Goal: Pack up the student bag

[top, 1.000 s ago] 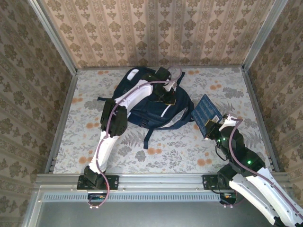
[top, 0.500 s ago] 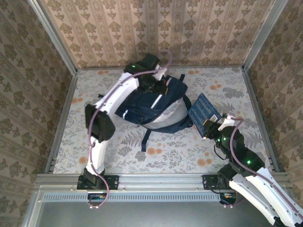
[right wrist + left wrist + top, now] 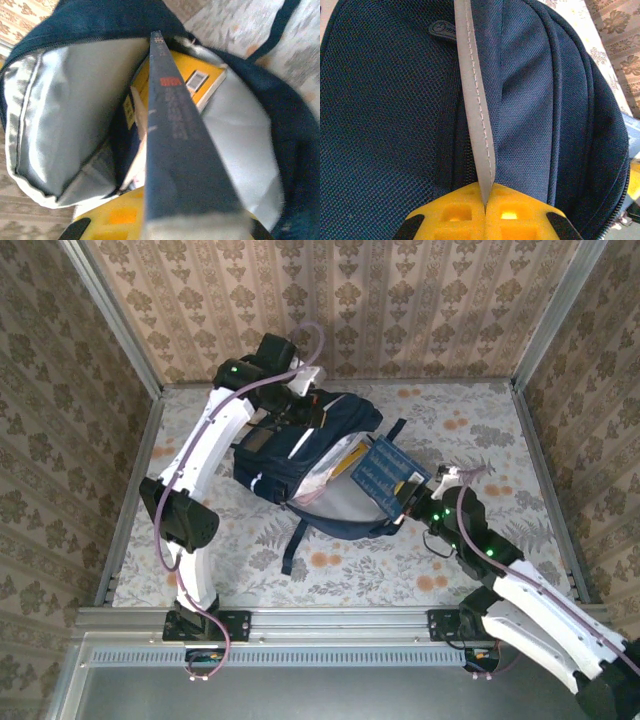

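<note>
The left gripper [image 3: 485, 200] is clenched on the thin white stripe [image 3: 475, 100] of the large dark navy fabric backpack [image 3: 290, 455], which lies near the table's [image 3: 480, 440] far edge with its grey-lined mouth gaping. The right gripper [image 3: 408, 502] grasps a flat dark blue book [image 3: 385, 470], its far end in that mouth beside a yellow book [image 3: 200, 82].

A dark blue book [image 3: 175, 150], seen edge-on, is held between the yellow fingers [image 3: 117, 215] at the bottom edge. Its far end reaches into the open student bag [image 3: 100, 20], whose grey lining [image 3: 70, 115] shows. A yellow book [image 3: 200, 80] lies inside, beside it.
</note>
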Controlling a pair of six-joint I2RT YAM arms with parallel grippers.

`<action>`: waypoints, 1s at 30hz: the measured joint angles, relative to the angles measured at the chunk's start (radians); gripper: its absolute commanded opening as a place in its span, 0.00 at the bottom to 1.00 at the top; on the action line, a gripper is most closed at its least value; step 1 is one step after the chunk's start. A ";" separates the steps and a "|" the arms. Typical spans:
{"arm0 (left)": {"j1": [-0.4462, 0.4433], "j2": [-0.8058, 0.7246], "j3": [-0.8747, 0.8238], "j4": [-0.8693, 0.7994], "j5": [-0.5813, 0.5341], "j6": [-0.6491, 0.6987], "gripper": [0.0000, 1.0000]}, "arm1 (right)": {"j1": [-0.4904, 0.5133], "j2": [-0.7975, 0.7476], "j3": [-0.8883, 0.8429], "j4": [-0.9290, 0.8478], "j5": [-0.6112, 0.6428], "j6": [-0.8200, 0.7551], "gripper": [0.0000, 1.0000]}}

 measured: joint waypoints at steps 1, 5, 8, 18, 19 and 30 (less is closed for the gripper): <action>0.004 0.000 0.000 0.000 0.010 0.000 0.00 | -0.005 0.039 -0.009 0.044 -0.024 0.038 0.00; 0.013 0.000 0.000 0.005 0.040 -0.001 0.00 | -0.011 0.174 -0.025 0.203 -0.102 0.185 0.00; 0.012 0.000 0.000 0.008 0.058 -0.006 0.00 | -0.011 0.239 -0.044 0.346 -0.137 0.290 0.00; 0.014 0.000 -0.007 0.048 0.102 -0.047 0.00 | -0.011 0.354 0.004 0.509 -0.160 0.396 0.00; 0.014 0.000 -0.009 0.053 0.109 -0.053 0.00 | -0.010 0.382 0.009 0.526 -0.163 0.403 0.00; 0.025 -0.002 -0.041 0.107 0.183 -0.099 0.00 | 0.088 0.677 0.095 0.594 -0.145 0.381 0.00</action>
